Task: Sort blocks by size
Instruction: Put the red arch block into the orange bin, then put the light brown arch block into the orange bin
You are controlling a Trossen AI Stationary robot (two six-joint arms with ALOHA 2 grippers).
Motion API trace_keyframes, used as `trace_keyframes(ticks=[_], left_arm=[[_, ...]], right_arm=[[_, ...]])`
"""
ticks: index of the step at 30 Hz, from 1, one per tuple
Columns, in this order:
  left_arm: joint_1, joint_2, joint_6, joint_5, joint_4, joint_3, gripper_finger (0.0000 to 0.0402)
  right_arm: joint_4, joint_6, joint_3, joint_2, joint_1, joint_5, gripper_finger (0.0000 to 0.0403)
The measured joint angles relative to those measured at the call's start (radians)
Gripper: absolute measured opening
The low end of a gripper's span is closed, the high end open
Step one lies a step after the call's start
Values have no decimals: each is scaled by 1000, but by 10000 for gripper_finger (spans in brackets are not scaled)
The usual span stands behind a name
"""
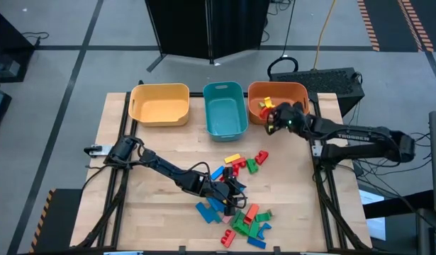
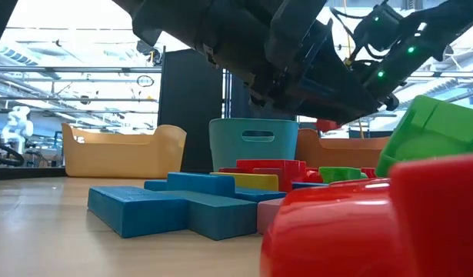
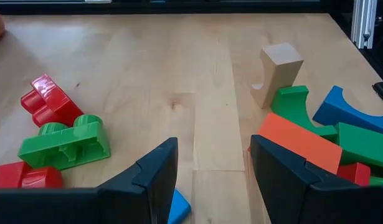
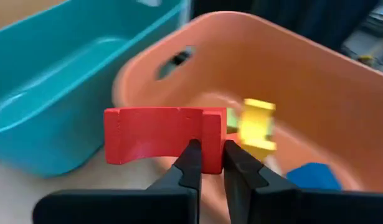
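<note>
Loose blocks (image 1: pixel 235 205) in blue, red, green, yellow and orange lie in a pile on the wooden table's near middle. My left gripper (image 3: pixel 213 168) stands open low over this pile with bare wood between its fingers. A green block (image 3: pixel 66 140) and a red one (image 3: pixel 48 99) lie to one side of it, an orange bar (image 3: pixel 300 143) to the other. My right gripper (image 4: pixel 208 155) is shut on a red block (image 4: pixel 157 142) with a curved cut-out. It is at the orange bin's (image 1: pixel 278 92) near left rim. My right gripper pinches the red block's one end (image 4: pixel 213 134) between its two fingertips. The fingers slant downward toward the bin. The block is lifted clear and sticks out sideways from the fingers, over the bin's rim (image 4: pixel 141 74).
Three bins stand in a row along the table's far edge: yellow (image 1: pixel 159 104), teal (image 1: pixel 225 110) and orange. The orange bin holds a yellow block (image 4: pixel 256 124) and a blue one (image 4: pixel 312 174). A tan block (image 3: pixel 277 71) stands beyond the pile.
</note>
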Motion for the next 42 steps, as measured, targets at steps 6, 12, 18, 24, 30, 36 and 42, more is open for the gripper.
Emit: trace_keyframes(ticks=[6, 12, 18, 24, 30, 36, 42], left_arm=[[0, 0, -1, 0, -5, 0, 192], [0, 0, -1, 0, -7, 0, 192], [0, 0, -7, 0, -24, 0, 192], [0, 0, -8, 0, -30, 0, 192], [0, 0, -8, 0, -30, 0, 192], [0, 0, -8, -3, -30, 0, 192], [0, 0, -8, -5, -29, 0, 192]], right_arm=[[21, -29, 0, 5, -159, -4, 25], [18, -74, 0, 56, -303, -16, 25], [69, -92, 0, 135, -392, -139, 40], [114, -100, 0, 169, -409, -159, 66], [114, -99, 0, 169, -409, -159, 99], [114, -107, 0, 164, -406, -192, 133], [104, -110, 0, 88, -366, -406, 140]])
